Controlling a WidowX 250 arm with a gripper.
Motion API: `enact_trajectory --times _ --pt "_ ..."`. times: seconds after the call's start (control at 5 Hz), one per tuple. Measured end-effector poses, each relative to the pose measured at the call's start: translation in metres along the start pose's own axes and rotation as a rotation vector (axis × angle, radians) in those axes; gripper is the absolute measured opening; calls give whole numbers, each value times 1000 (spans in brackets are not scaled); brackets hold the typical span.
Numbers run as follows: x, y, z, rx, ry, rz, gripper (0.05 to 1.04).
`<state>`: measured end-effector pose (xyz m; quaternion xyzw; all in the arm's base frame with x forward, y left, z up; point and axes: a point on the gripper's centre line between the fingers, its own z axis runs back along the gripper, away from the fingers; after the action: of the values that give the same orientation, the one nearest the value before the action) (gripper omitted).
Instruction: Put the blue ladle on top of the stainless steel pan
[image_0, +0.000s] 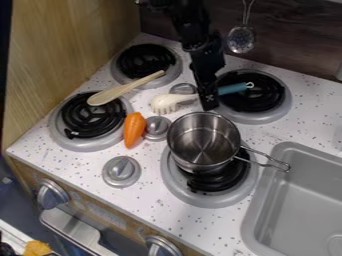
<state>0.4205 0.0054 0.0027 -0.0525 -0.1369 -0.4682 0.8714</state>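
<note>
The black gripper (209, 102) hangs down across the middle of the blue-handled ladle (232, 89), just behind the pan's rear rim. It hides the part where the blue handle meets the white shaft. The ladle's pale toothed head lies to the left on the white stovetop, and its blue handle extends right across the back right burner. Whether the gripper holds the ladle I cannot tell. The stainless steel pan (176, 153) stands upright on the front right burner, its wire handle pointing right toward the sink.
A wooden spoon (119, 93) spans the two left burners. An orange carrot (133, 129) lies beside the front left burner (91, 118). Stove knobs (121, 171) stand between the burners. The grey sink (294, 200) is at the lower right. A slotted metal spoon (241, 39) hangs at the back wall.
</note>
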Motion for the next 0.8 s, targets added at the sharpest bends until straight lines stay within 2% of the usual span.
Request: enact_trajectory --times 0.2,0.6,0.8 --pt "-2 3 -1 -5 -1 -6 843" --pt "-6 6 -5 42 -30 23 288" --pt "-4 6 -3 25 -23 28 207"
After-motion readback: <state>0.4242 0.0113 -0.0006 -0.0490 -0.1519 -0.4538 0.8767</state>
